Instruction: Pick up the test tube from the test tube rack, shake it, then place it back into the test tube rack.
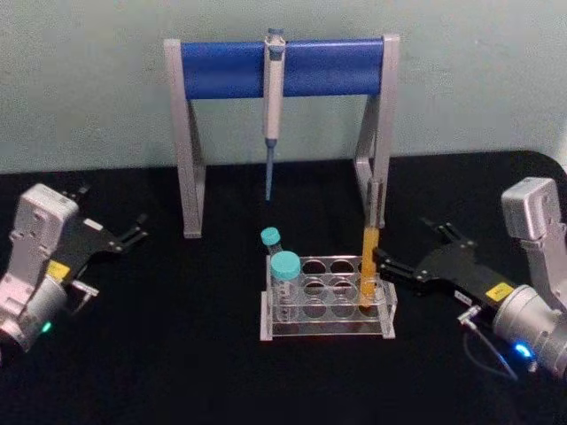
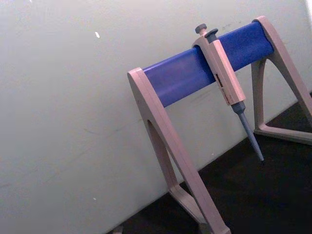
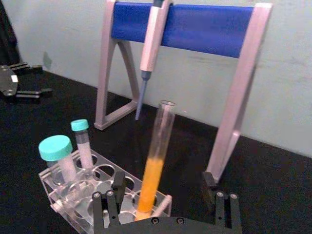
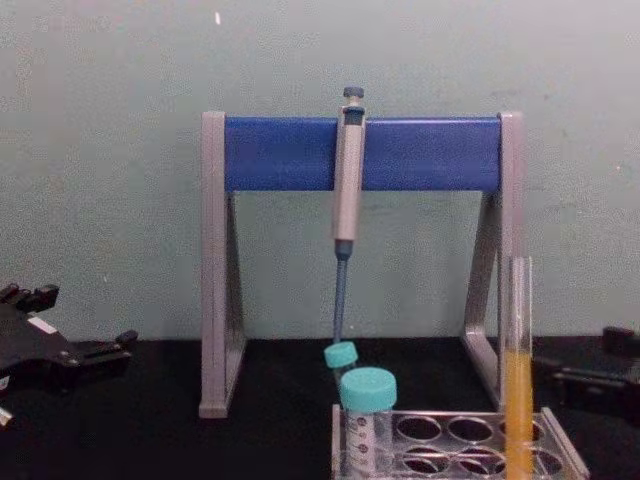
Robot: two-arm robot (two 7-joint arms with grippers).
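Observation:
The test tube, tall clear glass with orange-yellow liquid in its lower half, stands upright in a right-end hole of the clear test tube rack. In the right wrist view the test tube rises just ahead of my open fingers, nearer one of them, above the rack. My right gripper is open just right of the rack, one fingertip close to the tube, holding nothing. My left gripper rests open and empty at the far left of the table. The chest view has the tube at the rack's right end.
Two teal-capped tubes stand in the rack's left end. Behind the rack is a grey-and-blue pipette stand with a pipette hanging from its bar; its right leg is close behind the test tube. The table is black.

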